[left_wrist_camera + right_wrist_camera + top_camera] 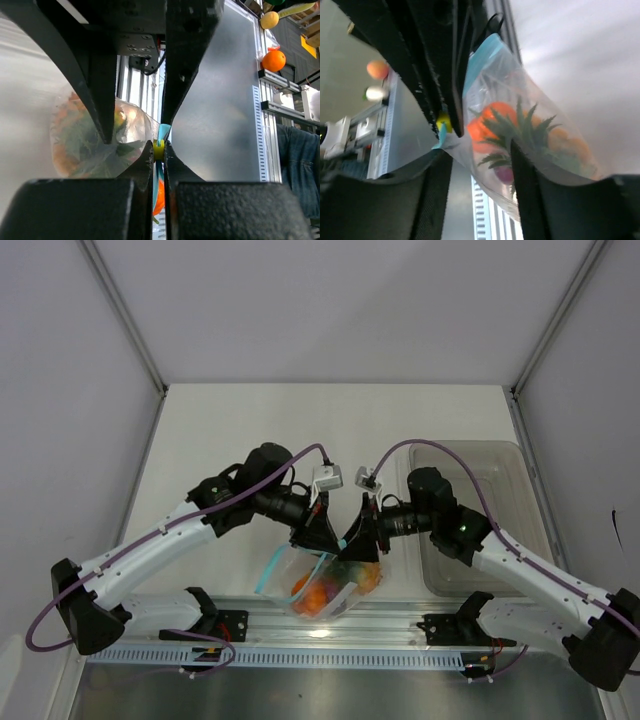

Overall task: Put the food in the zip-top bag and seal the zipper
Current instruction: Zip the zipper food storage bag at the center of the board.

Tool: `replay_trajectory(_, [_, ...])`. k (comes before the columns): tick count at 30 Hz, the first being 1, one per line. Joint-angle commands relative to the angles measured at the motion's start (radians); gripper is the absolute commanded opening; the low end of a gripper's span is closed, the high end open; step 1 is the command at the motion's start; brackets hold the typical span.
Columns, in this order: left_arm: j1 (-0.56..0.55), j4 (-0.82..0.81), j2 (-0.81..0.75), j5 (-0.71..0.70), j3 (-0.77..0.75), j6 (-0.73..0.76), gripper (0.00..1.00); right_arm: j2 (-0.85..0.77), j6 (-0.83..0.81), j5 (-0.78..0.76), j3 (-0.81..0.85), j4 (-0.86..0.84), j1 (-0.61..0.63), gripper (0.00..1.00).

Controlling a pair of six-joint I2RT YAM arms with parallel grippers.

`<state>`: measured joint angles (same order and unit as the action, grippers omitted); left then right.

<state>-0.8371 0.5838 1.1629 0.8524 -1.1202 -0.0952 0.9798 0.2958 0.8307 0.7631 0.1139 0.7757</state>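
Note:
The clear zip-top bag (322, 585) hangs between my two grippers over the table's near edge, with the food (318, 592) inside it. In the right wrist view I see an orange piece (487, 125), the pineapple's green crown (522, 127) and a purple piece (505, 174) through the plastic. My left gripper (159, 150) is shut on the yellow slider (159, 149) of the teal zipper (164, 131); it also shows in the top view (318, 535). My right gripper (477, 165) has its jaws apart, with the bag's lower side lying between them; it also shows in the top view (362, 538).
A grey translucent bin (480, 530) stands at the right of the table. An aluminium rail (330, 625) runs along the near edge under the bag. White walls close in the table at the back and sides.

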Motion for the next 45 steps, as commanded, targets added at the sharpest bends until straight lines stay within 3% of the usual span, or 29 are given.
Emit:
replay_trajectory(1, [0.006, 0.014, 0.001, 0.045, -0.053, 0.032, 0.01, 0.032, -0.135, 0.12, 0.119, 0.101, 0.022, 0.51])
replay_trajectory(3, [0.006, 0.019, 0.009, 0.048, -0.061, 0.037, 0.01, 0.066, -0.17, 0.162, 0.165, 0.161, 0.023, 0.42])
replay_trajectory(4, [0.006, 0.022, 0.011, 0.047, -0.061, 0.04, 0.01, 0.075, -0.196, 0.169, 0.177, 0.179, 0.025, 0.3])
replay_trajectory(5, [0.004, 0.025, 0.014, 0.045, -0.062, 0.041, 0.01, 0.094, -0.208, 0.176, 0.186, 0.208, 0.027, 0.26])
replay_trajectory(11, [0.004, 0.028, 0.03, 0.022, -0.069, 0.029, 0.01, 0.094, -0.241, 0.189, 0.2, 0.245, 0.03, 0.28])
replay_trajectory(14, [0.006, 0.028, 0.035, 0.025, -0.078, 0.022, 0.01, 0.094, -0.247, 0.208, 0.2, 0.25, 0.03, 0.2])
replay_trajectory(15, [0.006, 0.027, 0.038, 0.03, -0.082, 0.022, 0.01, 0.099, -0.248, 0.215, 0.203, 0.254, 0.031, 0.12])
replay_trajectory(18, [0.006, 0.033, 0.04, 0.028, -0.084, 0.022, 0.01, 0.108, -0.265, 0.225, 0.216, 0.273, 0.031, 0.0])
replay_trajectory(23, [0.006, 0.039, 0.043, 0.02, -0.082, 0.022, 0.03, 0.115, -0.25, 0.253, 0.223, 0.25, 0.036, 0.0])
replay_trajectory(27, [0.006, 0.06, 0.044, -0.019, -0.073, 0.022, 0.1, 0.045, -0.163, 0.087, 0.168, 0.119, 0.048, 0.0])
replay_trajectory(34, [0.006, 0.067, 0.034, -0.076, -0.021, 0.025, 0.06, -0.066, 0.066, -0.133, 0.067, -0.077, 0.02, 0.0])
replay_trajectory(37, [0.006, 0.068, 0.026, -0.084, -0.004, 0.026, 0.01, -0.085, 0.094, -0.189, 0.062, -0.071, 0.02, 0.0])
replay_trajectory(41, [0.006, 0.064, 0.006, -0.096, 0.019, 0.02, 0.03, -0.116, 0.1, -0.24, 0.061, -0.042, 0.008, 0.0])
replay_trajectory(45, [0.006, 0.057, -0.003, -0.081, 0.028, 0.011, 0.03, -0.128, 0.112, -0.18, 0.03, -0.056, -0.038, 0.0])
